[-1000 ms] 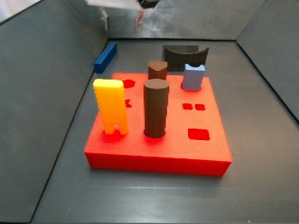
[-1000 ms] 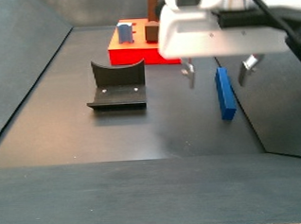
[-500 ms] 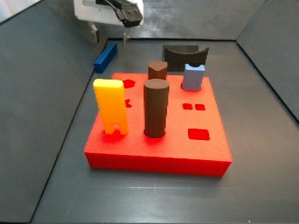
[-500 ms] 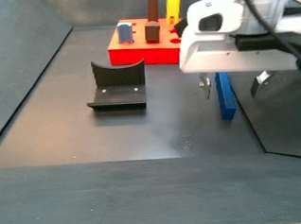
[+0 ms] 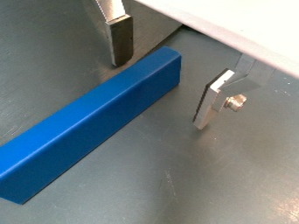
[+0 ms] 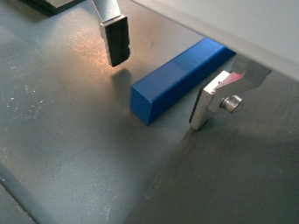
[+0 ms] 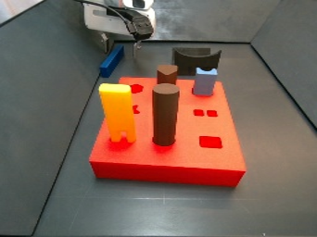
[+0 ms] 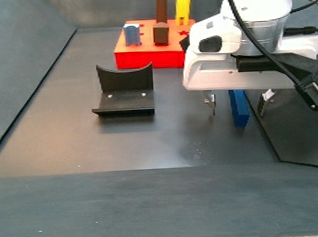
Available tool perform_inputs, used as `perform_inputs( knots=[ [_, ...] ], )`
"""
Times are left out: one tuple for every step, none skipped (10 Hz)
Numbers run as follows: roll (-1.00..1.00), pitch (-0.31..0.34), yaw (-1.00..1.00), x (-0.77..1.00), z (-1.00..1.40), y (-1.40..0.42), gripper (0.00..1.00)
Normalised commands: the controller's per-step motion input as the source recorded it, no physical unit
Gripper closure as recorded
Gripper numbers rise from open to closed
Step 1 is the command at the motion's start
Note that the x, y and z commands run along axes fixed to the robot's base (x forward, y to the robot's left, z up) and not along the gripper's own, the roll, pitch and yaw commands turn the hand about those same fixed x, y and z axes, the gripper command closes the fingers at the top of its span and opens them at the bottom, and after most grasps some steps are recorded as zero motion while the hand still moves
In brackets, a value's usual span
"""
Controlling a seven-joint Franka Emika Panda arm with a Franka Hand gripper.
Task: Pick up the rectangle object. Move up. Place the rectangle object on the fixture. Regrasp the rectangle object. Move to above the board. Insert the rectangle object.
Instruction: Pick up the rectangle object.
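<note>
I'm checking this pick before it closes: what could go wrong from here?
The pincer is open, straddling one end of the rectangle object rather than its middle, so the bar could tilt when lifted. In a wrist view one finger sits closer to the bar than the other; closing may nudge it sideways. The bar lies near the side wall, leaving little room there.

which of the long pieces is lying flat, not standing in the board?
The dark blue rectangle object, flat on the floor between the open gripper fingers. The cylinders and yellow block stand upright in the board.
</note>
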Motion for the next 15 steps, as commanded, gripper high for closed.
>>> perform_inputs(
  knots=[
    [-0.08, -0.023, 0.0, -0.05, -0.16, 0.0, 0.0],
    [-0.1, -0.099, 0.0, -0.06, -0.34, 0.0, 0.0],
    [-0.07, -0.22, 0.0, -0.14, -0.54, -0.04, 0.0],
    [-0.18, -0.113, 0.0, -0.02, -0.71, 0.0, 0.0],
    [-0.07, -0.144, 0.0, -0.09, -0.81, -0.09, 0.0],
    [-0.04, 0.0, 0.0, 0.0, 0.0, 0.04, 0.0],
    [0.0, 0.0, 0.0, 0.0, 0.0, 0.0, 1.0],
    [0.0, 0.0, 0.0, 0.0, 0.0, 0.0, 1.0],
    [0.0, 0.0, 0.0, 0.0, 0.0, 0.0, 1.0],
    [0.0, 0.0, 0.0, 0.0, 0.0, 0.0, 1.0],
    [0.0, 0.0, 0.0, 0.0, 0.0, 0.0, 1.0],
    [0.0, 0.0, 0.0, 0.0, 0.0, 0.0, 1.0],
    [0.0, 0.0, 0.0, 0.0, 0.0, 0.0, 1.0],
    [0.0, 0.0, 0.0, 0.0, 0.0, 0.0, 1.0],
    [0.0, 0.0, 0.0, 0.0, 0.0, 0.0, 1.0]
  ],
)
